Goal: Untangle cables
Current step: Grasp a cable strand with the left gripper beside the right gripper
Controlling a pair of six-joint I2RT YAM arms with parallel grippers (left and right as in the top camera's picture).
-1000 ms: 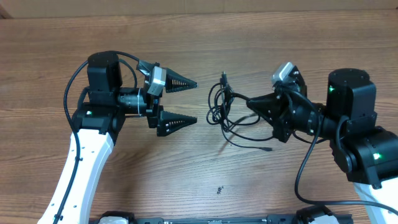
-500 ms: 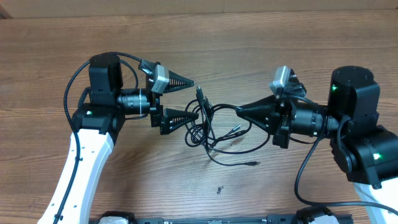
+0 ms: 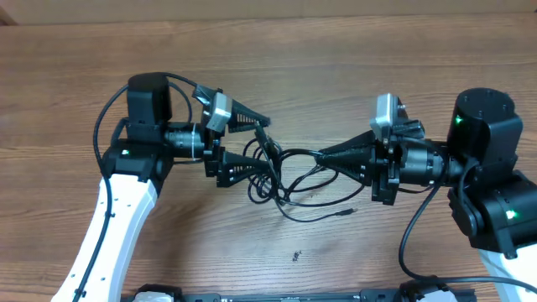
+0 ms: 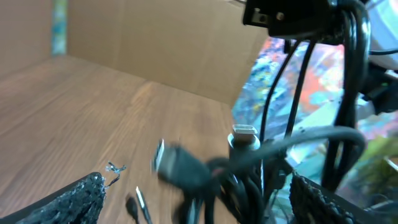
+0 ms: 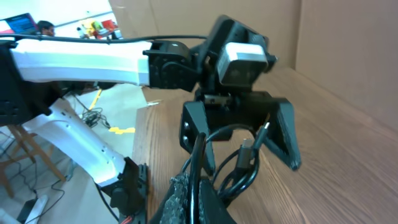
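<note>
Left gripper [image 3: 268, 143]: fingers spread wide, pointing across the wooden table [image 3: 352, 50] toward the other arm, nothing clamped
Cables [image 3: 289, 153]: thin black cords in a loose tangle, lying partly between the left gripper's two fingers and spilling from there toward the near table edge
Left wrist view: the cables [image 4: 249, 168] fill the gap between the textured fingers [image 4: 81, 196], with a silver-tipped plug [image 4: 244, 134] standing up among them; whether any cord touches a finger cannot be told
Right gripper [image 3: 323, 153]: pinched closed on a strand of the cables, its tip facing the left gripper from just beyond that gripper's fingertips
Right wrist view: loops of the cables [image 5: 233, 168] rise out of the closed fingers [image 5: 186, 193] toward the left gripper [image 5: 242, 146]
Loose end: one cord runs out of the tangle to a small plug [image 3: 352, 211] hanging above the table, well off the left gripper on the right arm's side
Speck [image 3: 295, 256]: small dark bit on the table, nearer the front edge than the left gripper
</note>
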